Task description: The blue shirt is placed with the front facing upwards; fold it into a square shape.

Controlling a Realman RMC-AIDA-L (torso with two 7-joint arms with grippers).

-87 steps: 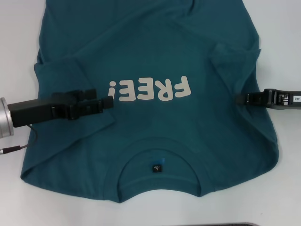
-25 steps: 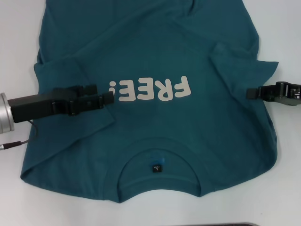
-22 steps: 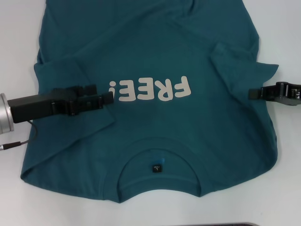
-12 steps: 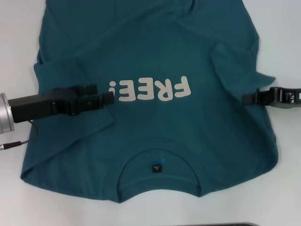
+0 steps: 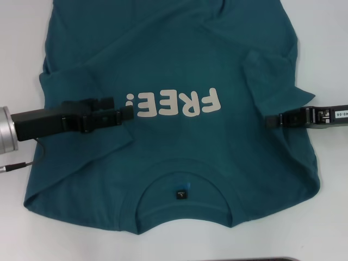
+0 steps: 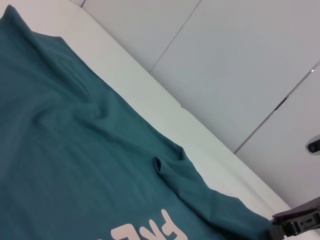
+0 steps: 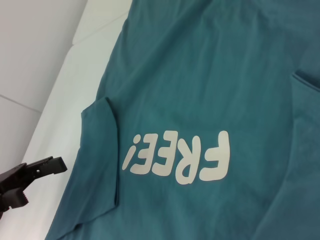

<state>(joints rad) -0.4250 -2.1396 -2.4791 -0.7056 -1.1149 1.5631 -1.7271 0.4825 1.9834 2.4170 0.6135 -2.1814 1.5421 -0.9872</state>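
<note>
While we are looking down from the head camera, the shirt (image 5: 179, 60) is lying face up on the white table (image 5: 22, 32), soft teal cotton with rounded cream lettering (image 5: 174, 103) across the chest and a small black label (image 5: 181, 193) sitting in the round neck nearest us. Both sleeves are lying folded in over the body, making flat angular flaps, and shallow creases are running through the cloth. Our left gripper (image 5: 126, 111) is reaching over the left flap, its tip just beside the lettering; its fingers are parted wide, and they hold no cloth. Our right gripper (image 5: 270, 120) is lying over the right side just below the folded sleeve, its fingers nearly closed. Our left wrist camera is catching the right gripper far off and the grey panelled wall, which the head view is missing.
</note>
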